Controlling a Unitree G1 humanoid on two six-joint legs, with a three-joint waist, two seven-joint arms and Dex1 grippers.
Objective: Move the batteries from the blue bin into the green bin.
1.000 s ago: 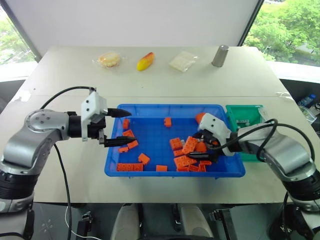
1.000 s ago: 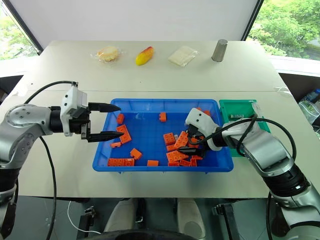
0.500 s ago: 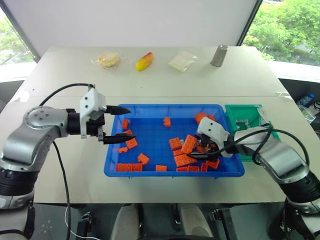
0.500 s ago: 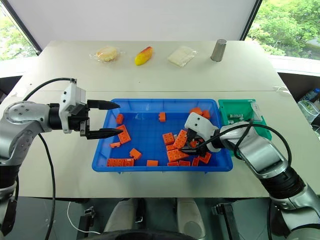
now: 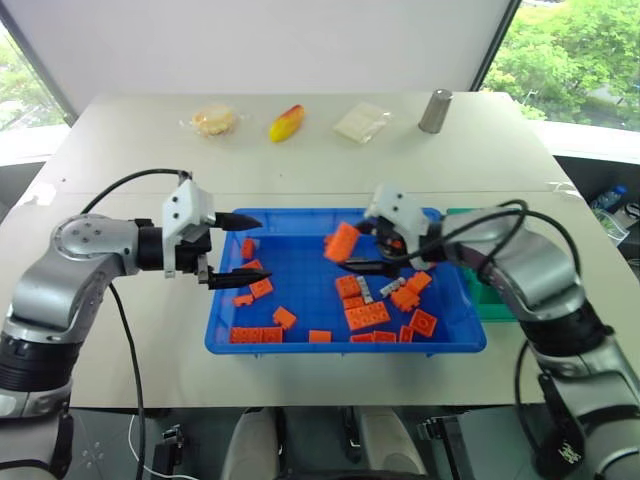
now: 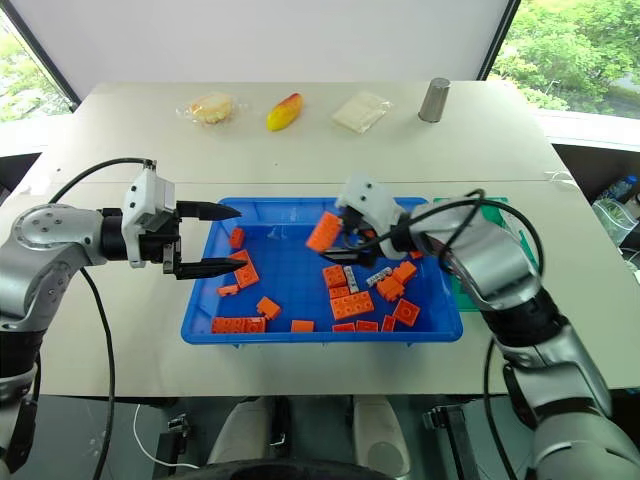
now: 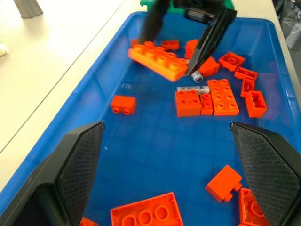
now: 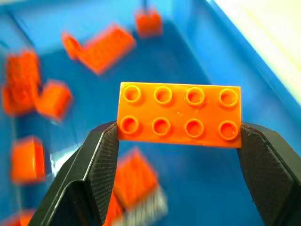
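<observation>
The blue bin (image 5: pixel 340 345) lies in front of me with several orange bricks scattered in it. Two silver batteries (image 5: pixel 367 291) (image 7: pixel 189 89) lie among the bricks right of centre. My right gripper (image 5: pixel 352 250) hangs above the bin's middle, shut on a long orange brick (image 5: pixel 341 242) (image 8: pixel 178 114), which is clear of the bin floor. At the bin's left rim my left gripper (image 5: pixel 262 251) is open, with nothing between its fingers. The green bin (image 5: pixel 492 302) stands against the blue bin's right side, mostly hidden behind my right arm.
At the back of the table lie a wrapped bun (image 5: pixel 213 120), a yellow-red fruit (image 5: pixel 286 123) and a pale packet (image 5: pixel 361 121). A grey metal cup (image 5: pixel 436 111) stands right of them. Black cables loop over both arms.
My right gripper has risen and swung left with the orange brick, uncovering the batteries and shifting nearby bricks. My left gripper has stayed where it was.
</observation>
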